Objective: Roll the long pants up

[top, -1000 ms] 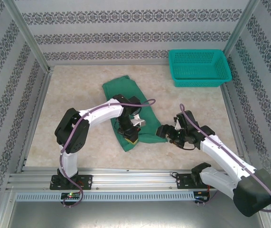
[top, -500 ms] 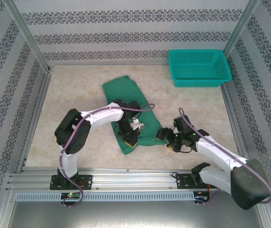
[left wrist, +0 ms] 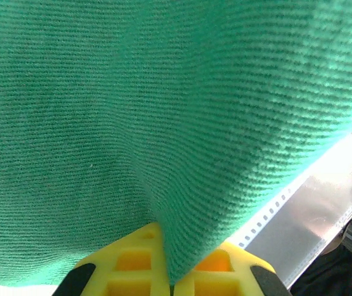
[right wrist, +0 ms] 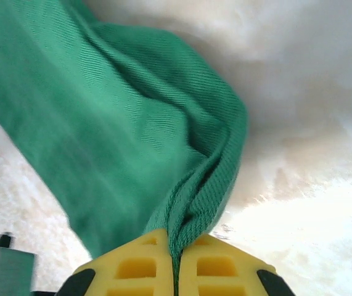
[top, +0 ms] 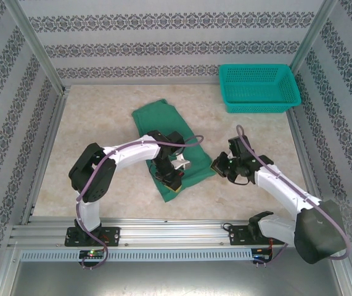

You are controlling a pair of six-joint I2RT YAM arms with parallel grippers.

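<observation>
The long pants [top: 163, 120] are dark green cloth lying on the table's middle, running from the back toward the near edge. My left gripper [top: 172, 183] is shut on their near end, and in the left wrist view a fold of cloth [left wrist: 163, 123] is pinched between the yellow fingers [left wrist: 126, 262]. My right gripper [top: 216, 166] is shut on the pants' right edge. In the right wrist view a bunched hem [right wrist: 206, 191] runs into the closed gripper [right wrist: 176, 271], with the rest of the cloth [right wrist: 102, 123] spreading away to the left.
A teal mesh basket [top: 259, 87] stands at the back right corner. Patterned walls and metal posts enclose the table [top: 102, 123]. An aluminium rail [top: 163, 231] runs along the near edge by the arm bases.
My right gripper has gone from open to shut on the pants' right edge and shifted slightly back. My left gripper stayed shut on the near end, moving little.
</observation>
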